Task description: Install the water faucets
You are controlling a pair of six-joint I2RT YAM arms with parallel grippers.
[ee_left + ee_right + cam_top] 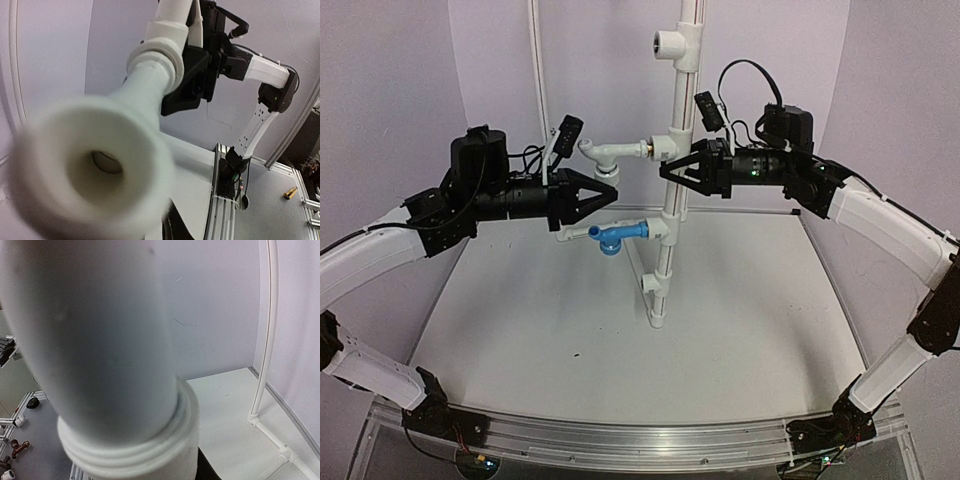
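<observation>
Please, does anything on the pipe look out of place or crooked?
Not clearly: the white faucet hangs in much the same way as the blue faucet below. The top fitting on the pipe holds no faucet.

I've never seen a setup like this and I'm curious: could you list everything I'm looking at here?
pipe: one, white, upright mid-table
T fittings: four seen, white, spaced up the pipe
white faucet: one, white, on the second fitting from the top, pointing left
blue faucet: one, blue, on the third fitting from the top
thin tube: one, white, up the back wall
table: one, white, under everything
left gripper: one, black, between the two faucets
right gripper: one, black, clamped on the pipe
</observation>
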